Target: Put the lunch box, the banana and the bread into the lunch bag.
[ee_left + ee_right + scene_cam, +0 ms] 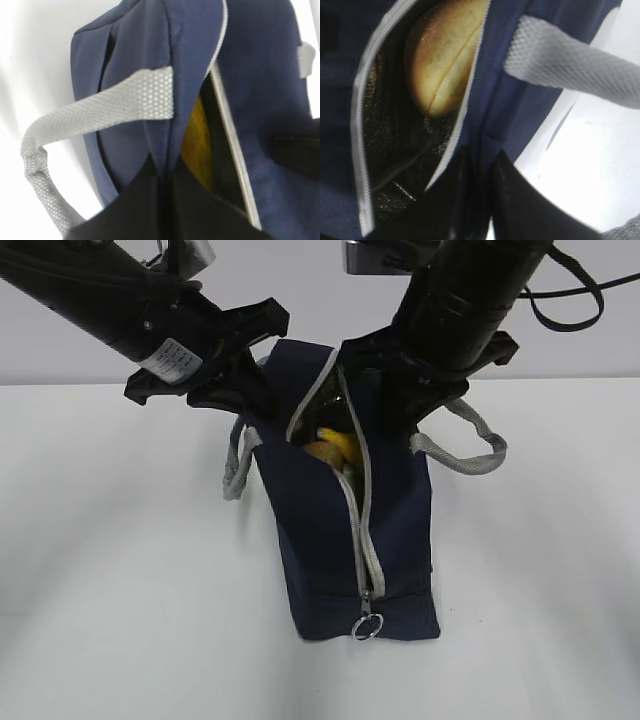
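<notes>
Navy-blue fabric lunch bag (345, 540) stands mid white tabletop (120, 570), open room all sides. Left pincer (162, 172) & right pincer (482, 165) each clamp a zip-opening edge; golden-brown bread roll (445, 60) inside.

The boxy navy-blue fabric lunch bag (345, 540) stands on the white table (120, 570) with its grey zipper (362, 510) parted down to the pull near the bottom, leaving a wide gap at the top. The left tool (162, 195) pinches one edge of that gap and the right tool (480, 195) the other, so both arms crowd the top of the bag. Inside the gap, the golden-brown oval bread (445, 55) sits in the lower part, with something yellow (335, 447) beside it; higher up, dark foil lining shows bare. Grey webbing handles (470, 445) hang off each flank. Table to left, right and front lies open
</notes>
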{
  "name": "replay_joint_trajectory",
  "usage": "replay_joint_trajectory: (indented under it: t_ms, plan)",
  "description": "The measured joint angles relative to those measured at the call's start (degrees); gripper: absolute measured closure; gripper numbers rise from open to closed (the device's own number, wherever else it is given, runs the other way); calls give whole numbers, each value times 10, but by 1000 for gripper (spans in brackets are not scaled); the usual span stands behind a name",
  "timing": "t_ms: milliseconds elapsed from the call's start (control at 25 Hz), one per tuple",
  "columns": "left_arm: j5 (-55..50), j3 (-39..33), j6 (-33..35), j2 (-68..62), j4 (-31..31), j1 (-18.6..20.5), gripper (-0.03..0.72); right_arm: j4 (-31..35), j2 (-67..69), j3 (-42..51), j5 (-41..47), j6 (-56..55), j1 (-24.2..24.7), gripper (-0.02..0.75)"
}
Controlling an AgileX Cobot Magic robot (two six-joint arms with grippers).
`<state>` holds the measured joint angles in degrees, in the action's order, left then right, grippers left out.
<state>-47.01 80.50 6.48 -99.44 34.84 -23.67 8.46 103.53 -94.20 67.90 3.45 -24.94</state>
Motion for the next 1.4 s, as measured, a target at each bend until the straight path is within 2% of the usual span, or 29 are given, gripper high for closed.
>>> replay_joint_trajectory:
  t_ms: [80,200,240,320,400,600,840,1160,1280,1400]
  plan:
    - [0,0,10,0,0,0,652,0,0,0,-2,0,0,492]
    - [-1,0,17,0,-1,0,470,0,0,0,1,0,0,320]
    - [-1,0,20,1,-1,0,395,0,0,0,4,0,0,299]
    - [-8,0,33,6,-1,0,299,0,-8,0,9,-1,0,276]
    - [-11,0,48,17,-2,0,260,0,-26,1,9,-2,0,271]
    - [-19,0,97,60,-2,0,254,0,-106,46,-20,-3,0,268]
    - [-46,-8,148,101,-2,-11,262,0,-218,183,-91,18,0,268]
    - [-2,-127,200,169,4,-47,272,10,-373,401,-221,57,0,268]
    - [16,-167,211,191,7,-54,274,45,-415,479,-273,107,0,268]
    - [21,-190,216,206,8,-54,274,126,-440,553,-310,212,0,268]
